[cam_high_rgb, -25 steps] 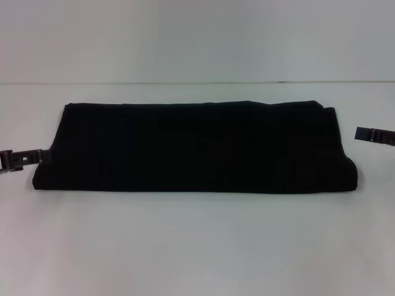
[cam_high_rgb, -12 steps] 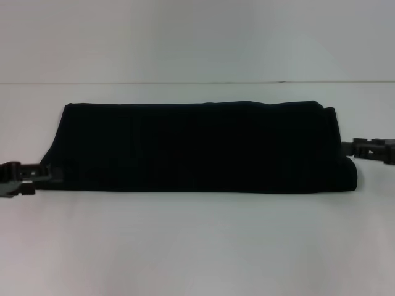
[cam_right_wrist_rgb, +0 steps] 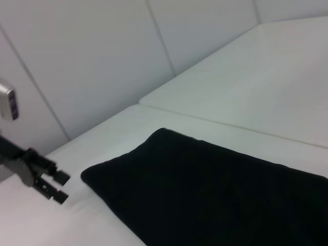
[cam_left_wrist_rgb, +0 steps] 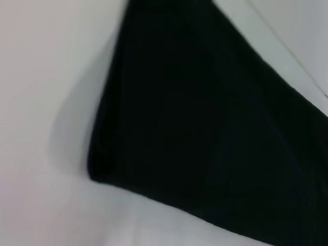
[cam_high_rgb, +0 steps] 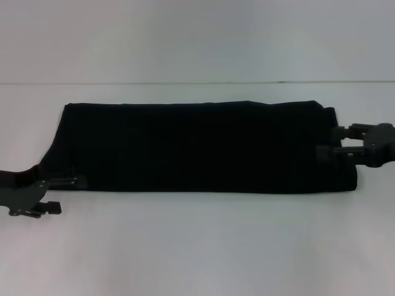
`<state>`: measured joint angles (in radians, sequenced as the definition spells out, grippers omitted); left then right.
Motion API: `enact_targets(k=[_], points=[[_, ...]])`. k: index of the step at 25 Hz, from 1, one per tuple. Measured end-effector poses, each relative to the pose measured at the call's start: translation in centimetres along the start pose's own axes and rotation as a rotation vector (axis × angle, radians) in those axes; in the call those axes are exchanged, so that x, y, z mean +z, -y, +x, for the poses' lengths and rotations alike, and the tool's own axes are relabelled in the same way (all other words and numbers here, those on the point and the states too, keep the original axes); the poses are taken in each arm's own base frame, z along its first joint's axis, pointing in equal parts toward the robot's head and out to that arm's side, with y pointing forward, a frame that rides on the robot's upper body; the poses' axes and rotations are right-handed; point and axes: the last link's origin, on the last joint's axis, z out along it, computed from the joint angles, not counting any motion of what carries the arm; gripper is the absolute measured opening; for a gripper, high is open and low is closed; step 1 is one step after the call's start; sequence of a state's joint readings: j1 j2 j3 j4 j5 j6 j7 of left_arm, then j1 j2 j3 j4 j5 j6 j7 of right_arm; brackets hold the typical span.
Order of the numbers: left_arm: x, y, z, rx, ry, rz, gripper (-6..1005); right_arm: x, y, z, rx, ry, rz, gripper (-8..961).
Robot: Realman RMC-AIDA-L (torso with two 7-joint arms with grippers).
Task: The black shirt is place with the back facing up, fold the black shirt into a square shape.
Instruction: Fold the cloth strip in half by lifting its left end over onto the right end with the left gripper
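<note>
Black shirt (cam_high_rgb: 197,147) lay folded into a long band on counter (cam_high_rgb: 197,246), final square fold outstanding; left gripper (cam_high_rgb: 65,192) and right gripper (cam_high_rgb: 327,141), jaws parted, straddled its ends.

Head camera looks down; both wrist cameras share the black shirt (cam_high_rgb: 197,147).

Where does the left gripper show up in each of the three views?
Head view: the left gripper is at the near-left corner of the black shirt, one finger over the cloth.
Left wrist view: not in it; only the shirt's corner on the white table.
Right wrist view: seen far off, just off the shirt's end.
Shared landmark: that left end of the folded shirt.
</note>
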<state>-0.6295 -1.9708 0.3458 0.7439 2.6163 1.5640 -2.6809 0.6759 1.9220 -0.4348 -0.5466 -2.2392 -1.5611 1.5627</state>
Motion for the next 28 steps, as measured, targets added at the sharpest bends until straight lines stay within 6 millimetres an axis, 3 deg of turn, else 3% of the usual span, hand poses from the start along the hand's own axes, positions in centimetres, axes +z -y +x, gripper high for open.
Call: enact_targets(k=[4, 13, 28], points=[[0.3, 0.2, 0.0, -0.112, -0.012, -0.003, 937, 0.7, 0.1, -0.9, -0.047, -0.021, 0.009, 924], [0.8, 1.5, 0.0, -0.397, -0.098, -0.108, 937, 1.4, 0.5, -2.5, -0.118, -0.006, 0.043, 927], [0.5, 2.6, 0.7, -0.524, -0.193, -0.145, 937, 0.9, 1.0, -3.5, -0.121, 0.081, 0.083, 927]])
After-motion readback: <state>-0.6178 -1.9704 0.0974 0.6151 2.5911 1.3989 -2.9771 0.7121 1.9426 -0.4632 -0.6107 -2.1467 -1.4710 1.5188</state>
